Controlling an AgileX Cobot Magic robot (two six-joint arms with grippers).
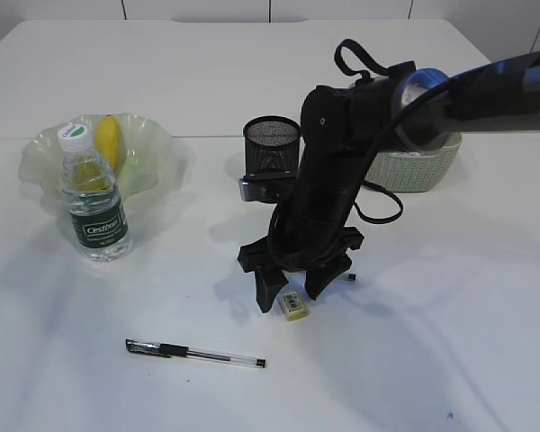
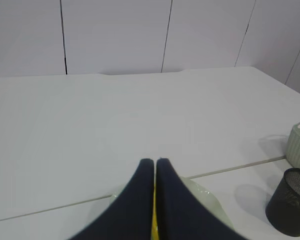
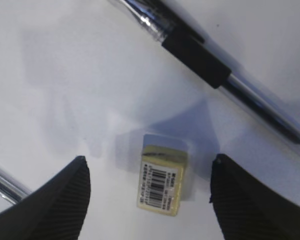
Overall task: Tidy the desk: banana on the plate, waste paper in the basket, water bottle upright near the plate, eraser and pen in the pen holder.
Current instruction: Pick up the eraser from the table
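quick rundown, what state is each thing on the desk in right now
yellow curved banana: lying in the plate
ruffled pale green glass plate: holds the banana
clear plastic water bottle: upright, capped, beside the plate
cream-yellow eraser: on the desk, between open jaws
pen: lying flat
black mesh pen holder: upright
right gripper: open
left gripper: shut

The right arm (image 1: 342,162) is matt black, built of thick rounded segments, with a glossy dark tube further up that catches blue-white reflections. A black cable (image 1: 378,202) loops out beside the wrist and a black strap (image 1: 353,56) curls above it. A small grey camera block (image 1: 263,189) sits on the wrist. The right pincer (image 1: 291,286) has two stubby black fingers (image 3: 60,205) with finely ribbed inner faces. The left pincer (image 2: 155,161) shows two smooth, dark navy-black fingers tapering to rounded tips.
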